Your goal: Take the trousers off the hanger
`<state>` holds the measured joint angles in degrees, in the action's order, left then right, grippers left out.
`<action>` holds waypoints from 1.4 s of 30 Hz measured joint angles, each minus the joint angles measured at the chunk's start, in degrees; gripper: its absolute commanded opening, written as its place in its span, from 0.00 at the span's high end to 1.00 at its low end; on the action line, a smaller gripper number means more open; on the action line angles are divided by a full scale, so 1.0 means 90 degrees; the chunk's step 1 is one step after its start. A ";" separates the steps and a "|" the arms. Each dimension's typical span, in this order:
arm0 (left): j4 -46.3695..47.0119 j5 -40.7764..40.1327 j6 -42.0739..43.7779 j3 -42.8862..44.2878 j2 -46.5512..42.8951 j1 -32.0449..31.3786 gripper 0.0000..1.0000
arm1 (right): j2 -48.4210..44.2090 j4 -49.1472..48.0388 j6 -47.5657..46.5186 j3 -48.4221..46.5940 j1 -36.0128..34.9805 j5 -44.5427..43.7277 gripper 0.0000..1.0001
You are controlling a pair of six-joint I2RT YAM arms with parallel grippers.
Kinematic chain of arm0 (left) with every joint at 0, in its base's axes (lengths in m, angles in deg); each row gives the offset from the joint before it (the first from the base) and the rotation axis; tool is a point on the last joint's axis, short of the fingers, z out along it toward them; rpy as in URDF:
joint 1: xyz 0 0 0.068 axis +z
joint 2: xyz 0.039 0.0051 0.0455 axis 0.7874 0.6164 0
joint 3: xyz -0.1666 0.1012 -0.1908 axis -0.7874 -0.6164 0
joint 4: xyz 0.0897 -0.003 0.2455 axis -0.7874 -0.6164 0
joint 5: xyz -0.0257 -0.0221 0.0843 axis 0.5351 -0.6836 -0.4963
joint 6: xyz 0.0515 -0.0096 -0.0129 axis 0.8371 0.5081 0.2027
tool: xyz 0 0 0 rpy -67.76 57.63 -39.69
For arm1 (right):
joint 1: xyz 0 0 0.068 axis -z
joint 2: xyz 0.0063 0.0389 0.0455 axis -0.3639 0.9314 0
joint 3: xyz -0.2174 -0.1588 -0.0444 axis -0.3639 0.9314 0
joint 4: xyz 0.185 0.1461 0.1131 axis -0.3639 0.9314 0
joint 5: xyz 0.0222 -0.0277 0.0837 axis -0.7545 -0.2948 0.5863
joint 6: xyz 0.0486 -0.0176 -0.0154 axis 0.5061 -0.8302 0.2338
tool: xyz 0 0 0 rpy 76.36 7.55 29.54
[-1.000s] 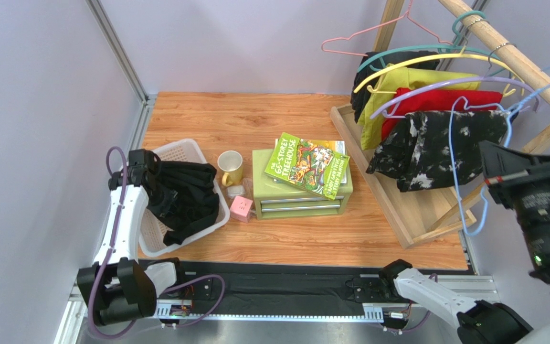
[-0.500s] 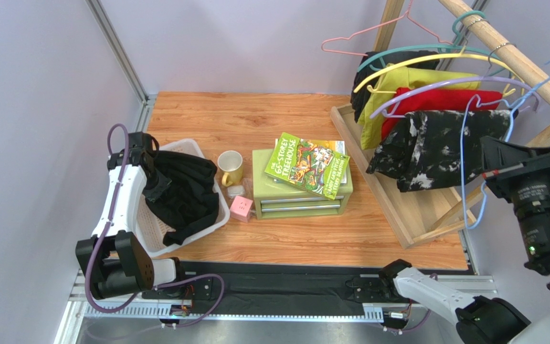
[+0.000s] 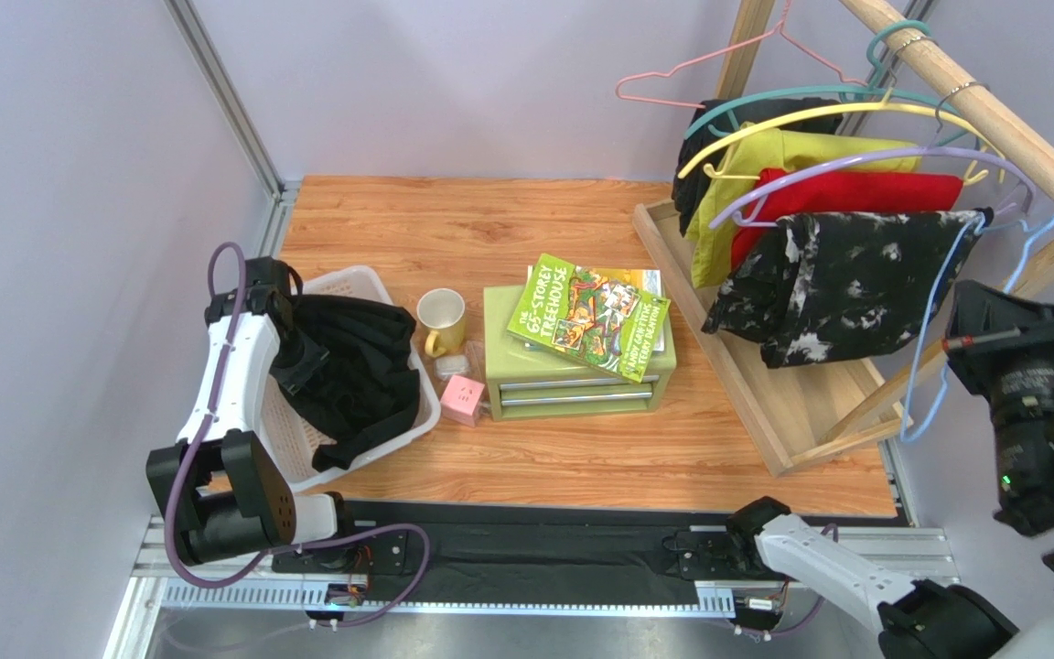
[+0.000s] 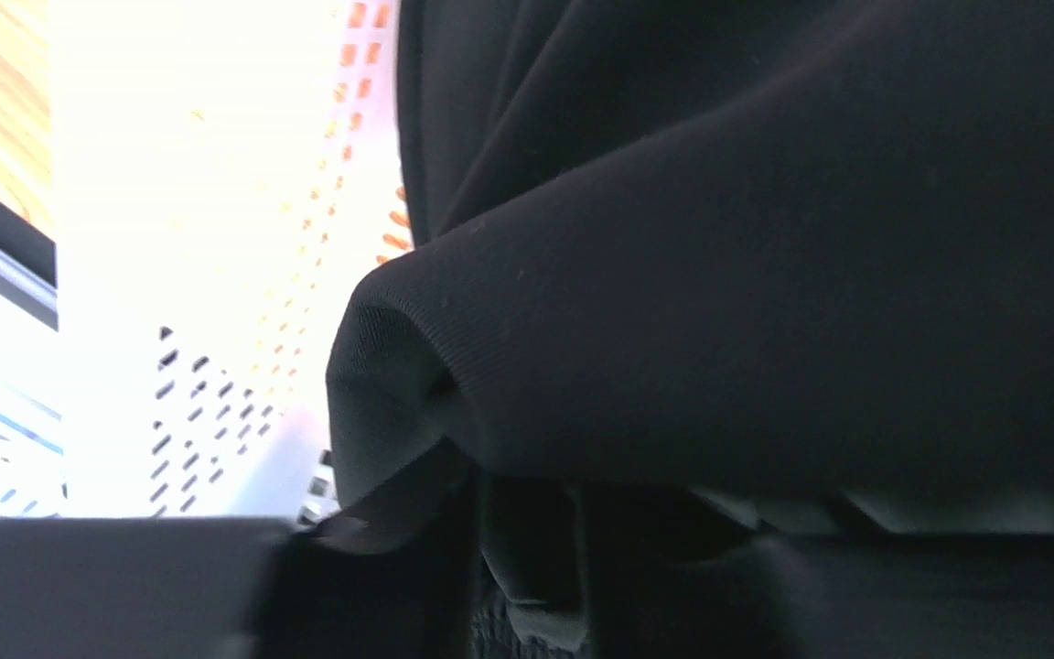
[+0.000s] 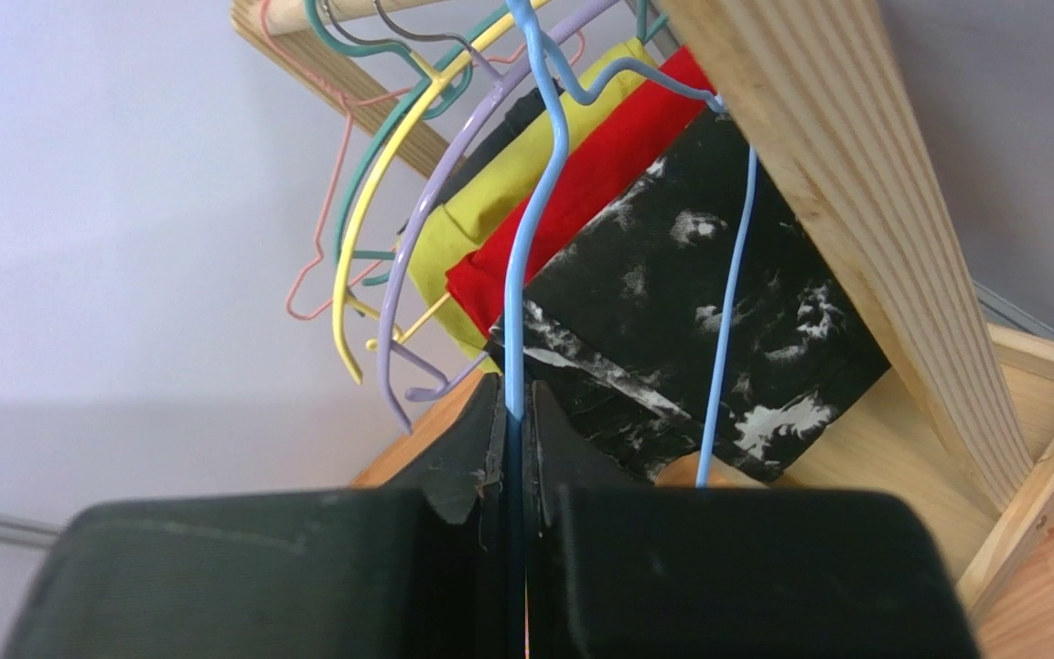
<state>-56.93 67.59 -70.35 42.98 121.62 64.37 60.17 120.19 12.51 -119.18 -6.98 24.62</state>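
Observation:
Trousers hang on hangers on the wooden rail: speckled black-and-white trousers (image 3: 849, 282) (image 5: 684, 330) nearest, then red (image 3: 835, 192), yellow-green (image 3: 766, 165) and a dark pair (image 3: 705, 151). My right gripper (image 3: 962, 330) (image 5: 516, 398) is shut on the wire of an empty blue hanger (image 3: 920, 371) (image 5: 546, 151), just right of the speckled pair. Plain black trousers (image 3: 354, 371) (image 4: 766, 275) lie draped in the white basket (image 3: 354, 282). My left gripper (image 3: 296, 360) (image 4: 546, 591) sits in them at the basket's left side. A fold lies between its fingers, and the cloth hides how the jaws stand.
A green drawer box (image 3: 581, 385) with a book (image 3: 590, 316) on top stands mid-table. A yellow mug (image 3: 442, 323) and pink cube (image 3: 463, 398) sit between it and the basket. The wooden rack's base (image 3: 766, 398) lies at the right. An empty pink hanger (image 3: 684, 83) hangs at the rail's far end.
My right gripper has carried the blue hanger to the right, away from the speckled trousers. The left gripper shifted slightly back and left in the basket.

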 measured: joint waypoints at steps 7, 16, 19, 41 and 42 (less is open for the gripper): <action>-0.0228 0.0551 -0.0364 0.0114 0.0000 0.0000 0.35 | 0.0969 -0.0039 0.0262 0.0066 0.0000 -0.0551 1.00; -0.0733 0.0840 -0.0379 0.0784 -0.0029 0.0000 0.13 | 0.1809 -0.0044 0.0248 -0.0141 0.0017 -0.1190 1.00; -0.0857 0.0872 -0.0389 0.1015 -0.0216 0.0000 0.13 | 0.1853 -0.0051 0.0146 -0.0056 0.0131 -0.1321 1.00; -0.1654 0.1583 -0.0894 0.0658 -0.2076 0.0000 0.34 | 0.1086 -0.0075 -0.0262 0.1426 0.0546 -0.1426 0.98; -0.1678 0.1583 -0.0988 0.0442 -0.2176 0.0000 0.35 | 0.1069 -0.0087 -0.0253 0.1569 0.0551 -0.1379 0.94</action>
<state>-72.03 81.84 -79.25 46.96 102.04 64.37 69.78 119.40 10.23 -105.06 -2.01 12.21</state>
